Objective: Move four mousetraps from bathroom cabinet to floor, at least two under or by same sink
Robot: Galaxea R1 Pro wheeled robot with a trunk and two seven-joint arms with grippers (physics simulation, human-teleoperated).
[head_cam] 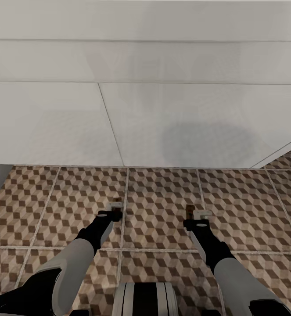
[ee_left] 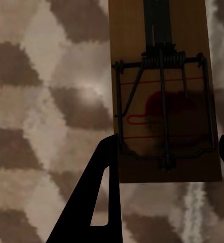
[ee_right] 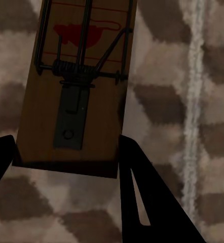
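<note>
Left gripper is pinching a mousetrap between its fingers, jaws closed on the plate edges. Right gripper is clamping another mousetrap likewise. Both are hanging over the bathroom floor.

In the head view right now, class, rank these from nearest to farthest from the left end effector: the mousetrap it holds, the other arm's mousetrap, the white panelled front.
1. Left end effector's own mousetrap, between its fingers.
2. Right-hand mousetrap, across the bathroom floor.
3. White panelled front, ahead beyond the tiles.
</note>
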